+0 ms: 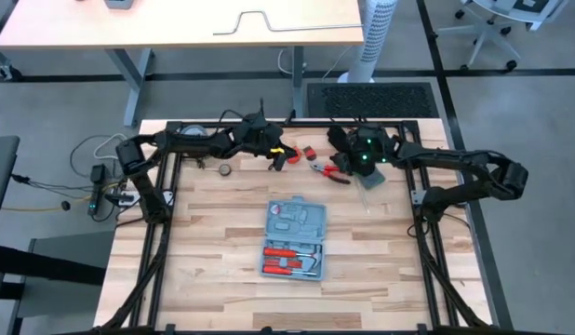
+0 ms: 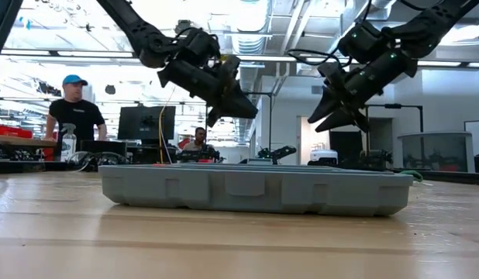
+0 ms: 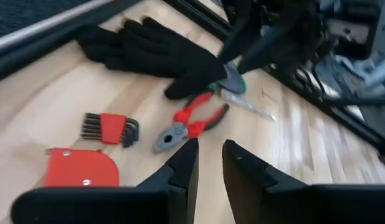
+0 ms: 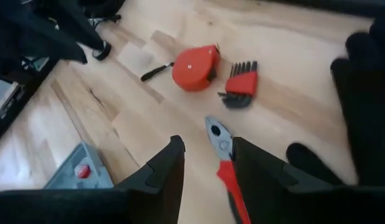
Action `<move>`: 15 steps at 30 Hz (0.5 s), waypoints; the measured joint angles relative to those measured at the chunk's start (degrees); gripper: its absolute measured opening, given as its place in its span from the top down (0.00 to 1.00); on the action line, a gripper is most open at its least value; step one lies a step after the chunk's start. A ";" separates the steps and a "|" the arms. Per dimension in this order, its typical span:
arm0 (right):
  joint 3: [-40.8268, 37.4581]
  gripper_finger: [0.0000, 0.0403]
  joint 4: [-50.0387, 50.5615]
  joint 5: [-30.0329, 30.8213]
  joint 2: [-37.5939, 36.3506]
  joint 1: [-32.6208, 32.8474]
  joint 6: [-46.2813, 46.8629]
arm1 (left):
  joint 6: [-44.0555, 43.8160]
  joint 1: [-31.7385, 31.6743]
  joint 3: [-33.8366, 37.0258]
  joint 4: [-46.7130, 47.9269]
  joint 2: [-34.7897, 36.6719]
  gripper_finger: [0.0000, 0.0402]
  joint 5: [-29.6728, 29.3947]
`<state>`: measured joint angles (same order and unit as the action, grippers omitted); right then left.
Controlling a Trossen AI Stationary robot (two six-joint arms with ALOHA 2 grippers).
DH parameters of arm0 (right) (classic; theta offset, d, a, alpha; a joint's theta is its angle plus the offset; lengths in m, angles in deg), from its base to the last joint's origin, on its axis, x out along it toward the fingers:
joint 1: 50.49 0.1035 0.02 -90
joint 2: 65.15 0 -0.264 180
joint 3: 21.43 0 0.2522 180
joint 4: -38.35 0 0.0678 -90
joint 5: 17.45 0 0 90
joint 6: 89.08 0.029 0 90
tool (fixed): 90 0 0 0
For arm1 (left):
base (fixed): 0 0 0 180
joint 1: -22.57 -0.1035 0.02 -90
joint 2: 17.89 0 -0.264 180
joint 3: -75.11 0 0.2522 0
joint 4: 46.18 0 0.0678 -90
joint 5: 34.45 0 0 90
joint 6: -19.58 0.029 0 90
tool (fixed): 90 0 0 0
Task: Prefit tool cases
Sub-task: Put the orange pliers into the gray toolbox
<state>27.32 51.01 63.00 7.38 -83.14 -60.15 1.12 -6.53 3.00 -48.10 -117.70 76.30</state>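
Pale butcher-block planks form the table, and the tool case lies open flat near its middle, light blue, with red-handled tools seated in the near half; from table height it shows only as a long grey-blue wall that hides everything inside. Well beyond it, along the far edge, loose tools lie between the two arms: red-handled pliers, a red hex-key set, a red tape measure and a black glove, whose far end is cut off in the right wrist view. The left gripper hangs above this cluster, short of the pliers, fingers a narrow gap apart and holding nothing. The right gripper hovers over the pliers' jaws, fingers spread wider, also empty. Something green and a thin clear strip beside the glove are too blurred to identify. Behind the table, a person in a blue cap stands among monitors.
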 joint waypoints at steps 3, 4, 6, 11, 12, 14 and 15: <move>0.00 0.65 0.84 -0.05 0.02 1.38 3.38 | 3.93 -0.83 -2.26 3.15 -0.83 0.84 2.95; 0.00 0.65 0.90 -0.08 0.02 2.01 5.19 | 5.27 -1.25 -2.63 4.09 -0.75 0.84 3.54; 0.00 0.65 0.77 -0.04 0.02 3.33 8.14 | 7.79 -2.35 -3.39 5.22 -0.59 0.84 5.12; 0.00 0.65 0.48 2.51 0.02 6.23 12.76 | 10.46 -5.95 -3.93 5.71 -0.20 0.84 10.61; 0.00 0.65 0.49 3.51 0.02 6.79 13.80 | 10.42 -6.67 -3.93 5.84 -0.20 0.84 10.75; -0.02 0.65 0.38 5.46 0.02 7.66 15.14 | 9.82 -8.06 -3.93 6.24 -0.26 0.84 10.74; -0.02 0.65 0.13 6.65 0.02 8.06 15.61 | 9.28 -8.65 -3.91 6.29 -0.26 0.84 10.76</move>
<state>27.30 51.13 69.65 7.40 -75.08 -44.54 10.40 -15.18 -0.92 -41.81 -117.96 87.06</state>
